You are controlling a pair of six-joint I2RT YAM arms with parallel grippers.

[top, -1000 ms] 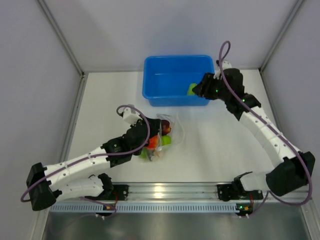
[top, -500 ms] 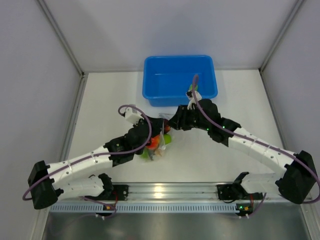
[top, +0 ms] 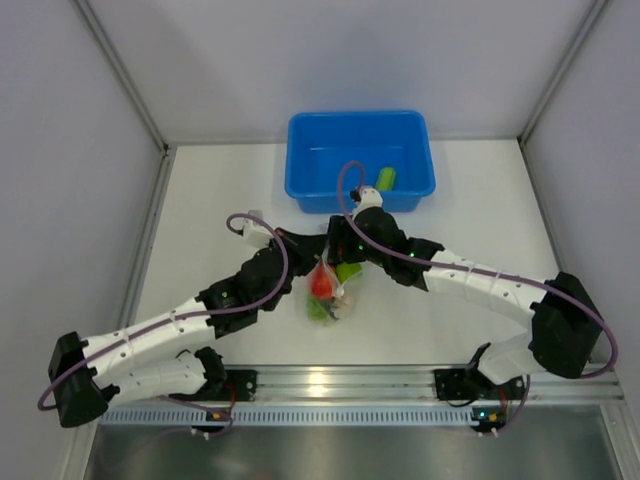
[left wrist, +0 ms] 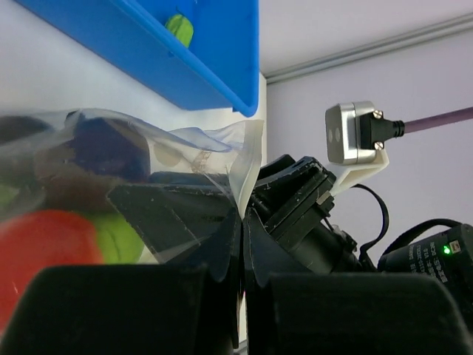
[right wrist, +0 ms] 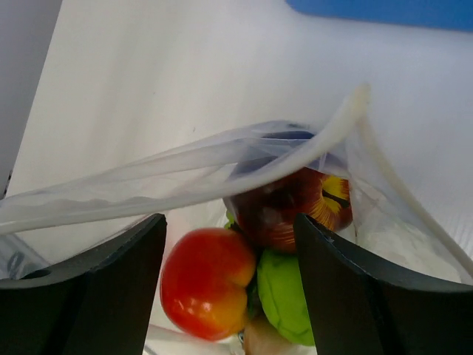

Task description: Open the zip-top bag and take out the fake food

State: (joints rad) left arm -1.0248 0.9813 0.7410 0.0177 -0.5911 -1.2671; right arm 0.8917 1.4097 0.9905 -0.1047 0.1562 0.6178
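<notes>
White table [top: 200, 220] from above: I'm seeing the zip-top bag [top: 336, 298] of fake food [top: 320, 284] between both arms, near the blue bin [top: 300, 185], where one green piece [top: 385, 178] is lying.

Left wrist: the left gripper [left wrist: 242, 222] is pinching one bag lip, jaws together.

Right wrist: the right gripper [right wrist: 225, 285] is standing apart over the open mouth, straddling the red tomato [right wrist: 201, 285]. I'm judging the bag's film the nearest catch, so I'd be closing on film, not fruit alone.

I'm seeing small white lettering on the black device in the left wrist view.
</notes>
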